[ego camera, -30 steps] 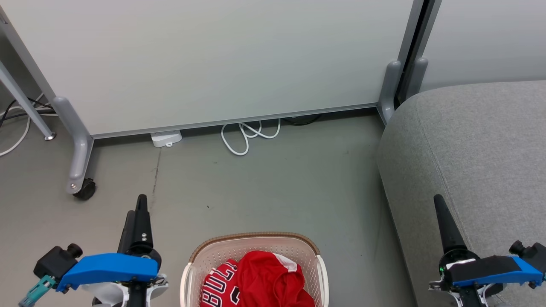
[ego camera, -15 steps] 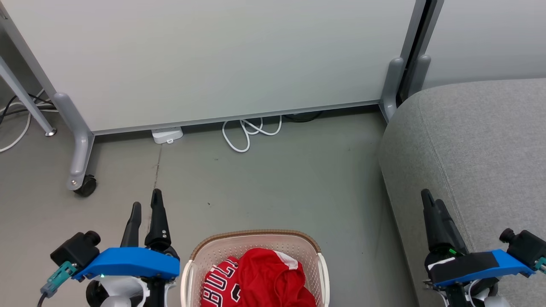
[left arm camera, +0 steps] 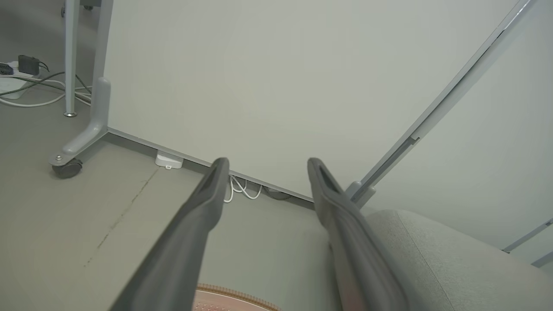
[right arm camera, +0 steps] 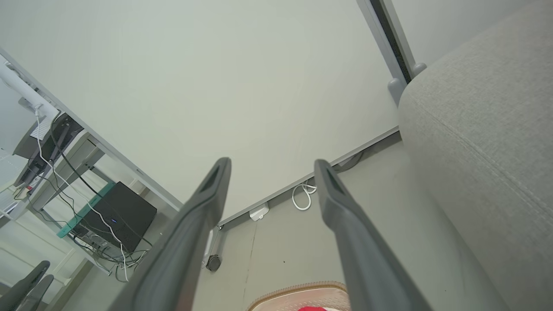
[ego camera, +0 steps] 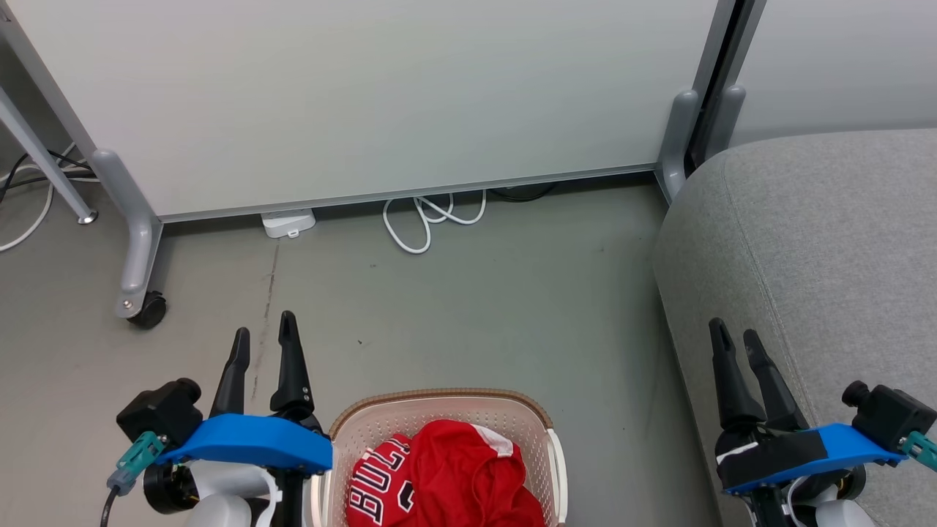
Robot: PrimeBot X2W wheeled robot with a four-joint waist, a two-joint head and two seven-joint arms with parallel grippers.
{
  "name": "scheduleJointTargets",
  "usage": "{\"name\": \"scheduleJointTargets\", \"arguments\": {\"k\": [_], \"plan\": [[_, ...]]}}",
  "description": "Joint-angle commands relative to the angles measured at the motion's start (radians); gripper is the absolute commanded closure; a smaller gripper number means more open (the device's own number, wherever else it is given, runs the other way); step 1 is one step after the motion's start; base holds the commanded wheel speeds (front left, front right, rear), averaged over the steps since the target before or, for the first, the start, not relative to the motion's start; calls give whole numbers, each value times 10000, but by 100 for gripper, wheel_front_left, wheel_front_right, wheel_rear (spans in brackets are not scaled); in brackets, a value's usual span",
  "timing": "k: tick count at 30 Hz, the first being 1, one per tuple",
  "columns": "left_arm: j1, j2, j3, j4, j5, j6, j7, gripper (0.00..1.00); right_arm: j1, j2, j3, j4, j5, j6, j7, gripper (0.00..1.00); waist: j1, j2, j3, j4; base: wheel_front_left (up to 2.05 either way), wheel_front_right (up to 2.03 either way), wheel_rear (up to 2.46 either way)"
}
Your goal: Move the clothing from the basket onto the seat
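clothing (ego camera: pixel 446 476) in basket (ego camera: pixel 439 402) on floor (ego camera: pixel 454 307), seat (ego camera: pixel 820 241) to its right.

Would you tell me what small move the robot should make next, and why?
Probably swing the left hand inward and down over the clothing: it is open, empty, and just beside the basket where the clothing lies heaped. The right hand, also open, is farther off, by the seat.

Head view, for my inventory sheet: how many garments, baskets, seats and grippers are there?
Garments: 2, jersey, shorts
Basket: 1
Seat: 1
Grippers: 2, left gripper, right gripper
Total: 6
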Motion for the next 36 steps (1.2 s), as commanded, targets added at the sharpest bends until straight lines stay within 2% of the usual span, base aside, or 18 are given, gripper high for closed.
{"name": "scheduleJointTargets", "arguments": {"k": [1, 20, 36], "plan": [[-305, 75, -53, -107, 237, 37, -92, 0, -248, -65, 30, -142, -230, 26, -82, 0, 0, 0, 7, 2, 0, 0, 0], [-493, 261, -756, -22, 2289, 536, -587, 0, -349, -74, 286, -125, -2263, 28, -581, 0, 0, 0, 160, 38, 0, 0, 0], [-597, 404, -1223, -35, 3675, 673, -947, 0, -343, -79, 474, -148, -3719, 32, -940, 0, 0, 0, 242, 95, 0, 0, 0]]}}
